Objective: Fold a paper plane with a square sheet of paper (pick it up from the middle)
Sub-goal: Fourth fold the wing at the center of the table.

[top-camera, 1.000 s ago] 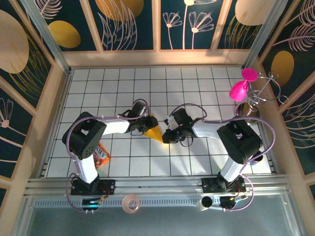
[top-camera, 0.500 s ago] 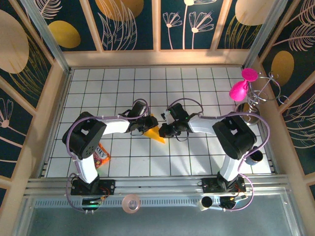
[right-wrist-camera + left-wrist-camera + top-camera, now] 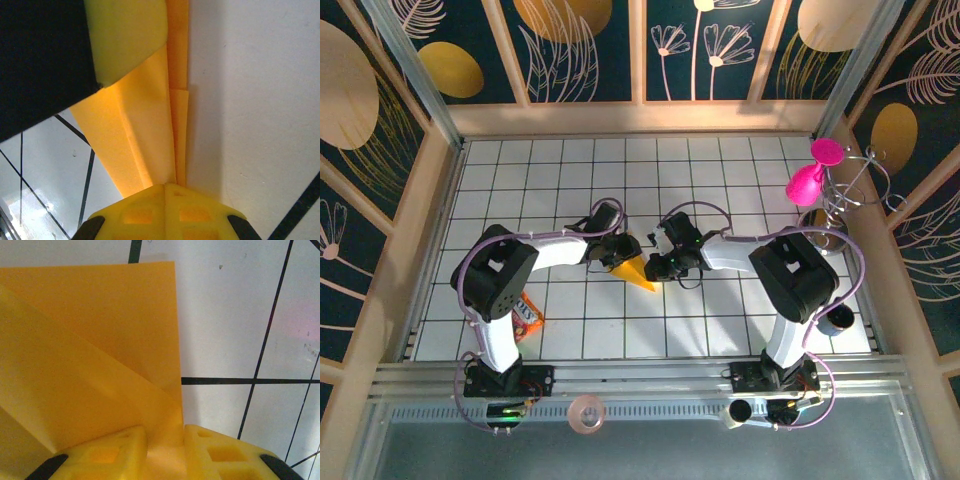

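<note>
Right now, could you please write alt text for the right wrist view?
The right gripper, shut, pinches the near end of a folded orange-yellow paper over a white tiled table. Another yellow finger overlaps the paper's far end at the top left.

Top camera is looking down from 6 o'clock, far off; both wrist cameras are sharing the paper (image 3: 90,340), very close.

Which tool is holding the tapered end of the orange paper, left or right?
The right tool, shut where the folded orange paper narrows into stacked layers. The left tool is part open over the wide, flat part instead.
</note>
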Controlling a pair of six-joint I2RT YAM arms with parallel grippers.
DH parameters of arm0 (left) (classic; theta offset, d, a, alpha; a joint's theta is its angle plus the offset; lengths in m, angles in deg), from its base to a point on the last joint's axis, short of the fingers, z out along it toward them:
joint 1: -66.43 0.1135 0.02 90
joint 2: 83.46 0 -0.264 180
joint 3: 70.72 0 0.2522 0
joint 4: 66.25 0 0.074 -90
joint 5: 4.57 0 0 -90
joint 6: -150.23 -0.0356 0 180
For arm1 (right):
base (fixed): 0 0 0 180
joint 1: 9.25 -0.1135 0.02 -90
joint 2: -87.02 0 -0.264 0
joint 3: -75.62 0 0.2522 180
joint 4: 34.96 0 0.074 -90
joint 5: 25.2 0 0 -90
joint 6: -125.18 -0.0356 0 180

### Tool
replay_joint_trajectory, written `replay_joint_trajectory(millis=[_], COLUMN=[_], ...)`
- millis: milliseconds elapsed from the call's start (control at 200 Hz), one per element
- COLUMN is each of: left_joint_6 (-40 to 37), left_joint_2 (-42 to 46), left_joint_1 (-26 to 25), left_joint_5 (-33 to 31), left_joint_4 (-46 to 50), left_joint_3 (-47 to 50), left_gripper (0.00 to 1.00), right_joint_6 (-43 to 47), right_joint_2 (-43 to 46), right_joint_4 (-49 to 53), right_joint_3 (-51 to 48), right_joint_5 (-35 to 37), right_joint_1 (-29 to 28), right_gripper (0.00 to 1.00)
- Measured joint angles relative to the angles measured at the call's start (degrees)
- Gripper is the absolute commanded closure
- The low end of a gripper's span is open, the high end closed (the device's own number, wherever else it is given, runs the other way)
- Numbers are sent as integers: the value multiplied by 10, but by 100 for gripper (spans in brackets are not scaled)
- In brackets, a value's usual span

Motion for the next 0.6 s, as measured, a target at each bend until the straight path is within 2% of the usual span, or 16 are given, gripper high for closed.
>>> replay_joint_trajectory(millis=[215,435,601], left_joint_6=[2,4,4], left_joint_2=[-2,-2,-2], left_joint_1=[-1,-1,-1], left_joint_5=[-3,-4,-4], left_joint_4=[5,5,5], left_joint_3=[-3,-3,-3], left_gripper=[71,72,72], right_joint_6=[13,19,16], right_joint_2=[9,71,110], right_joint_4=[-5,30,40], right_joint_3=[-14,-72,-75], right_joint_5=[-5,-10,-10], right_joint_1=[0,-2,-2], right_gripper=[100,100,100])
